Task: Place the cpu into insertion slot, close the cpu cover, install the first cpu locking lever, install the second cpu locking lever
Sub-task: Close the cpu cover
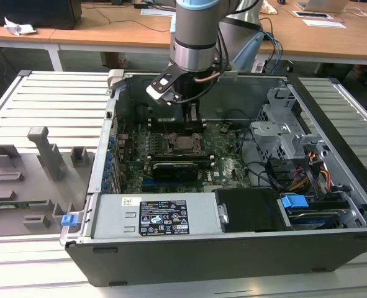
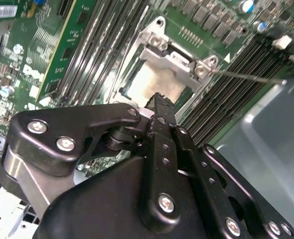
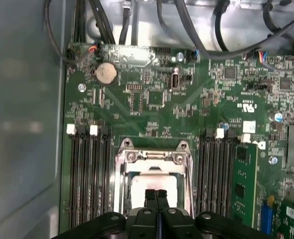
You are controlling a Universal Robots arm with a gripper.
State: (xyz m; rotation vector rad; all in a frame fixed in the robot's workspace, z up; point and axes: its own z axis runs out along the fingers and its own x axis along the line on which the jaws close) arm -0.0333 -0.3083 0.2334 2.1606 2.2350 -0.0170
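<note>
Fingers [image 3: 150, 196] pressed together, nothing between them, hang at the end of the arm [image 1: 195, 37] inside the open computer case [image 1: 189, 254] on the slatted surface [image 1: 53, 93]. A grey fixture tray [image 1: 22, 186] lies at the exterior view's left. The power supply [image 1: 155, 217] fills the case's near side, and the drive cage [image 1: 282, 133] stands at the exterior view's right. On the green motherboard [image 3: 151, 99], black memory slots [image 3: 89, 174] flank the insertion slot [image 3: 118, 199]. The cpu cover [image 3: 154, 155] lies flat over it. The cpu [image 3: 137, 186] shows through the cover's opening, directly under the fingers; touching or just apart, I cannot tell. A thin metal rod [image 2: 246, 76] juts from one cover corner.
</note>
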